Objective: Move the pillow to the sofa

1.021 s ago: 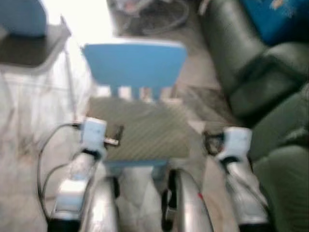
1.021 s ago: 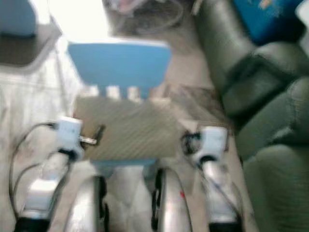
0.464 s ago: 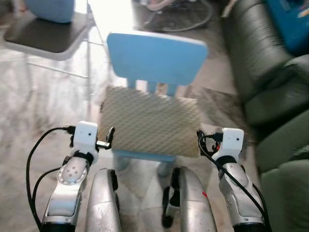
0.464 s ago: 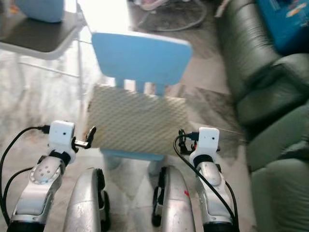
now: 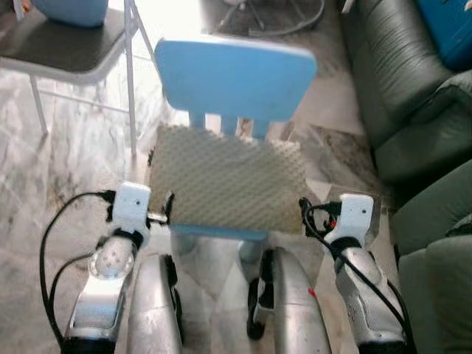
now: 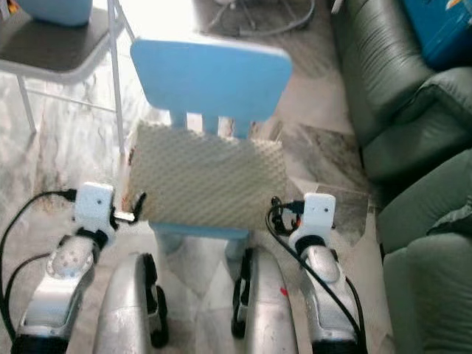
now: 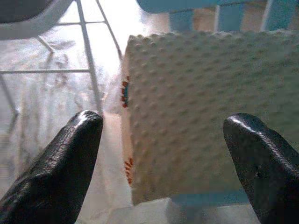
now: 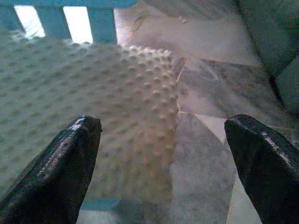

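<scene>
On the marble floor (image 5: 74, 155), I've crept closer: the pillow (image 5: 227, 177) on the blue chair (image 5: 234, 77) now sits between my wide-open, empty left gripper (image 7: 163, 163) and right gripper (image 8: 168, 163), ready for grasping.

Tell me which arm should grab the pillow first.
Neither alone, probably. The left gripper and right gripper are both open, each at one end of the pillow on the blue chair, suggesting a two-armed lift.

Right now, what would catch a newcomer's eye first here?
A bumpy beige pillow lies on a small blue chair, straight ahead. The left end effector and right end effector, both open, flank its near corners. A dark green sofa stands to the right.
</scene>
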You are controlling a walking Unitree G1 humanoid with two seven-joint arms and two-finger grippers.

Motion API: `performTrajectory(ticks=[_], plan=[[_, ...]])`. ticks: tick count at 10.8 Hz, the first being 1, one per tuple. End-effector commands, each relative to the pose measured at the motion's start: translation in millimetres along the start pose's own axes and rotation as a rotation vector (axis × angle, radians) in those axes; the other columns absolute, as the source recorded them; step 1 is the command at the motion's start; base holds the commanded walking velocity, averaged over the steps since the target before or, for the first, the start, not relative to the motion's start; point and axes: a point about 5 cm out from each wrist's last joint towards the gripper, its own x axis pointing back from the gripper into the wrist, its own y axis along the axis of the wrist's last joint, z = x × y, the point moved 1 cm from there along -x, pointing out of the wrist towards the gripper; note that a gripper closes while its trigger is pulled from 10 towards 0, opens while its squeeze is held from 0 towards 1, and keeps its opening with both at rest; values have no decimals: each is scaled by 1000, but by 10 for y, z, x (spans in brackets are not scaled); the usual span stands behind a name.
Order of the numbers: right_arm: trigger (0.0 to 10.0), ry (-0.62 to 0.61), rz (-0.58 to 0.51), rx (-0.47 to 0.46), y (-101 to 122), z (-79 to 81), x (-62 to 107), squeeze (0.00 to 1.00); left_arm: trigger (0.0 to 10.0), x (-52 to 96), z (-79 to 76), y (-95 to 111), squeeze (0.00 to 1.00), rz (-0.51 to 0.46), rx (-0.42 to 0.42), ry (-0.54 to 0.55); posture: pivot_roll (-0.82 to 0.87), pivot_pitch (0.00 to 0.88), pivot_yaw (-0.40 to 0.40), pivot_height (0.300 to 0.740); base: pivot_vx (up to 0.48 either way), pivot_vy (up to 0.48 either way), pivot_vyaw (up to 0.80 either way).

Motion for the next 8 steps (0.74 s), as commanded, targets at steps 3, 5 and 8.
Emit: performTrajectory(ticks=[3, 5, 8], plan=[[10000, 29, -2, -30, 0, 14, 35, 1000, 10000, 18, -46, -57, 855, 24, 25, 5, 11, 282, -74, 531, 0, 0, 0], [10000, 46, 5, -40, -3, 31, 24, 1000, 10000, 16, 30, -129, 1000, 76, 25, 51, 13, 279, -76, 531, 0, 0, 0], [10000, 71, 10, -47, -4, 65, 11, 1000, 10000, -3, 65, -161, 1000, 103, 24, 81, 12, 277, -73, 531, 0, 0, 0]])
